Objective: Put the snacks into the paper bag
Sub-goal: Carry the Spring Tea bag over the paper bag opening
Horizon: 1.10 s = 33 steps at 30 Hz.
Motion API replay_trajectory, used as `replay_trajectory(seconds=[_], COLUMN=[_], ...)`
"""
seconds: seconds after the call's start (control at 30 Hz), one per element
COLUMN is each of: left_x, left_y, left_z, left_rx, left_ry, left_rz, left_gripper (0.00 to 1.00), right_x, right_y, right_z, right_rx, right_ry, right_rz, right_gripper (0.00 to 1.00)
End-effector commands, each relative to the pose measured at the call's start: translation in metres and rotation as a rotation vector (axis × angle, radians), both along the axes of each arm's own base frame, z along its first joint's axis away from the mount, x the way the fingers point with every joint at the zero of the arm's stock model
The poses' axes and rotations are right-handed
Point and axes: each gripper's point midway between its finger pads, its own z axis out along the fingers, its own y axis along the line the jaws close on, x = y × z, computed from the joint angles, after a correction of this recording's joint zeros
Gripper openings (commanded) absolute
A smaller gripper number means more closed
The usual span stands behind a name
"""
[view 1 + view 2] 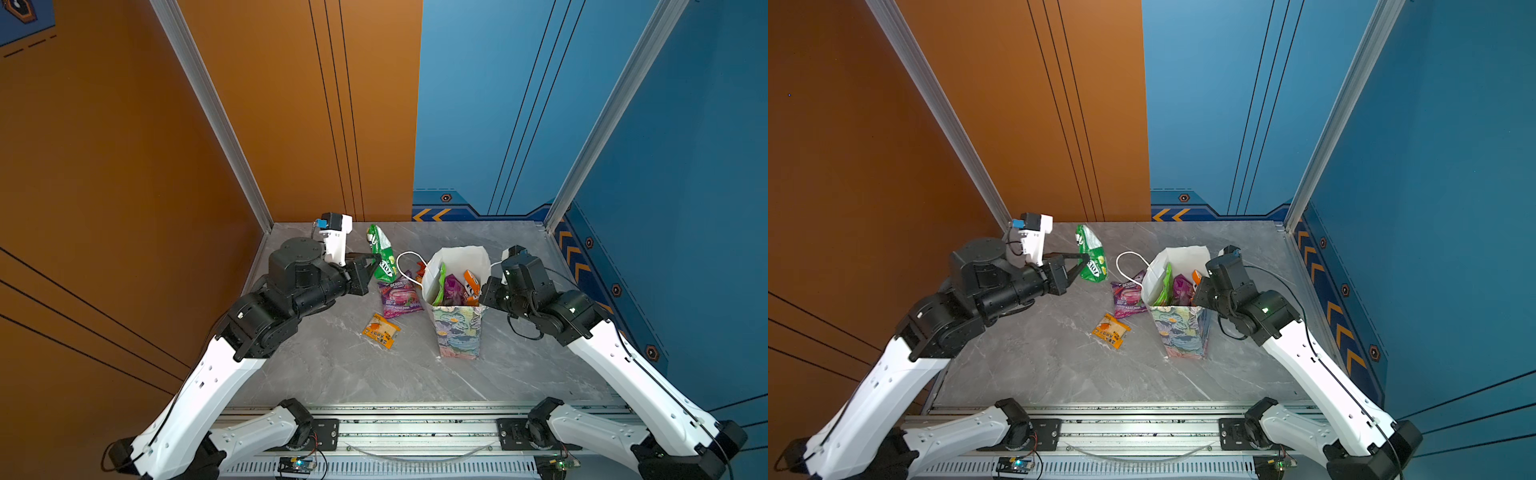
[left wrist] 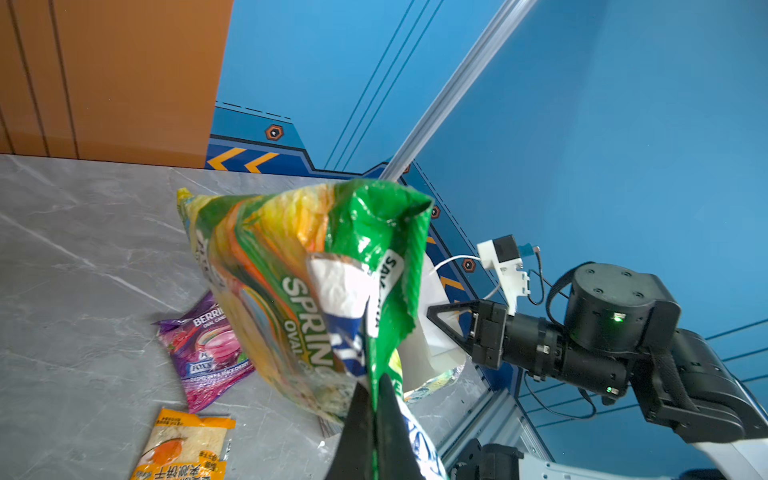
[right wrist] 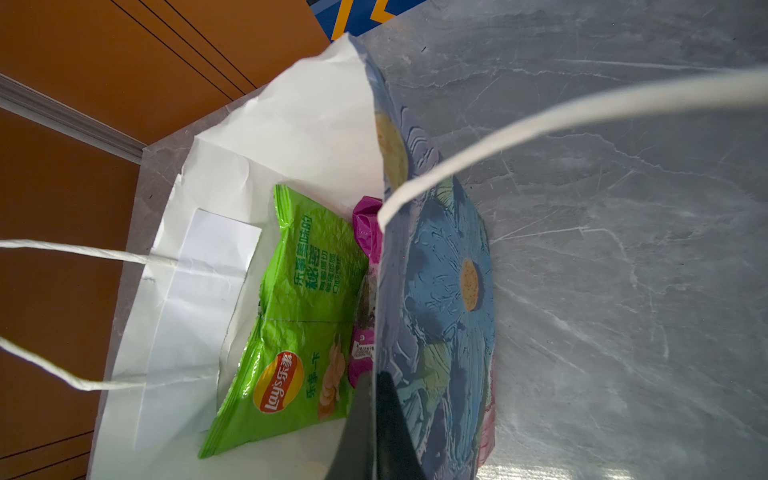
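Observation:
My left gripper [image 1: 376, 259] [image 1: 1086, 257] [image 2: 374, 386] is shut on the edge of a green and yellow candy bag [image 1: 380, 253] [image 1: 1092, 253] [image 2: 291, 291], held up left of the paper bag. The floral paper bag [image 1: 457, 332] [image 1: 1183, 332] [image 3: 449, 291] stands upright and open. My right gripper [image 1: 482, 295] [image 1: 1196, 291] [image 3: 376, 378] is shut on its right wall. Inside are a green crisps bag [image 3: 303, 324], a purple packet [image 3: 365, 224] and an orange packet [image 1: 471, 284]. A purple berries bag [image 1: 399, 299] [image 2: 203, 353] and an orange sachet [image 1: 380, 330] [image 2: 183, 449] lie on the table.
A white cord handle [image 1: 405, 259] loops out to the left of the paper bag; the other handle [image 3: 540, 124] crosses the right wrist view. Orange wall [image 1: 124, 187] at the left, blue wall [image 1: 685, 208] at the right, metal rail [image 1: 415, 428] along the front.

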Motion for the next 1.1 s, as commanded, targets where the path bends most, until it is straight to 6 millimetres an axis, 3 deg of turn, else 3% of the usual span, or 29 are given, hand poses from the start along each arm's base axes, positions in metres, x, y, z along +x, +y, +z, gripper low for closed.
replay_trajectory(seconds=[0.0, 0.37, 0.8, 1.07], left_x=[-0.006, -0.015, -0.015, -0.016], left_y=[-0.021, -0.091, -0.132, -0.154], left_z=[0.033, 0.052, 0.038, 0.018], left_rx=[-0.039, -0.055, -0.056, -0.047], left_ry=[-0.084, -0.093, -0.063, -0.009], left_rz=[-0.079, -0.266, -0.346, -0.415], left_gripper=[0.00, 0.00, 0.00, 0.00], right_x=[0.002, 0.001, 0.000, -0.003], right_y=[0.006, 0.008, 0.013, 0.022], right_z=[0.018, 0.020, 0.021, 0.024], right_rx=[0.018, 0.014, 0.025, 0.040], right_ry=[-0.045, -0.046, -0.049, -0.063], right_rz=[0.027, 0.047, 0.077, 0.141], right_gripper=[0.00, 0.00, 0.00, 0.00])
